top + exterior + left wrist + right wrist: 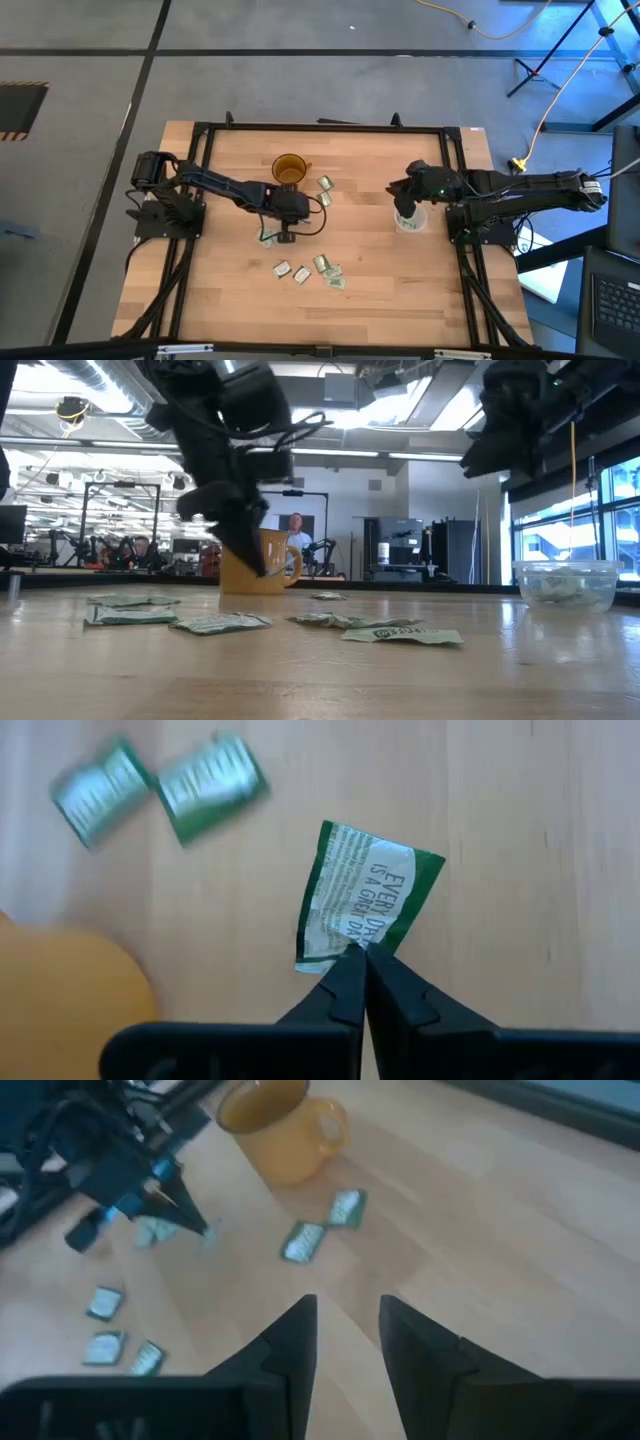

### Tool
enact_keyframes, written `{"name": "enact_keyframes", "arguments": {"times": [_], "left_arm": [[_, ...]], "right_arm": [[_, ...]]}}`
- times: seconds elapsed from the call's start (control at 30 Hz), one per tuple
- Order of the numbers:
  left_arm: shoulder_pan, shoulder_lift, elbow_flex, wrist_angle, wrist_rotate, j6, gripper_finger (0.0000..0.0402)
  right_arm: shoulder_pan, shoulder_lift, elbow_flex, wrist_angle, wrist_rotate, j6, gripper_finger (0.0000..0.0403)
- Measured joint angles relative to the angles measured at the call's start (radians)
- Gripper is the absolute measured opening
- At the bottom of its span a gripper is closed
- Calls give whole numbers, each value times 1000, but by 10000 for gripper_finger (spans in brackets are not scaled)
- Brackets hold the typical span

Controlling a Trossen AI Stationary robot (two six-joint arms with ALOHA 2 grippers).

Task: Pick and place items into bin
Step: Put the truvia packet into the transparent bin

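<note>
Amber cup (60, 995): being cropped by the frame edge beside the left pincer (362, 952). Two packets (155, 785) beyond it: blurring, print unreadable.

Only readable print: dark capitals on the white face of the green-edged packet (365, 895) pinched at the left gripper (362, 952) fingertips, "EVERY DAY IS A GREA…", cut off there. Finer lines beside it too small to read. Other packets blurred.
</note>
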Motion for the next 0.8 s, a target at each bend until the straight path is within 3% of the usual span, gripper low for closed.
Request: {"name": "enact_keyframes", "arguments": {"times": [0.2, 0.43, 0.67, 0.8], "left_arm": [[-1, 0, 10, 243, -67, 95, 3], [0, -2, 11, 516, -195, 193, 3], [1, -3, 12, 601, -259, 187, 3], [4, -3, 12, 603, -272, 187, 2]], "right_arm": [[0, 50, 0, 103, 2, -12, 115], [0, 199, 0, 317, 0, -100, 115], [0, 326, 0, 493, -1, -170, 119], [0, 374, 0, 587, -1, -193, 145]]}}
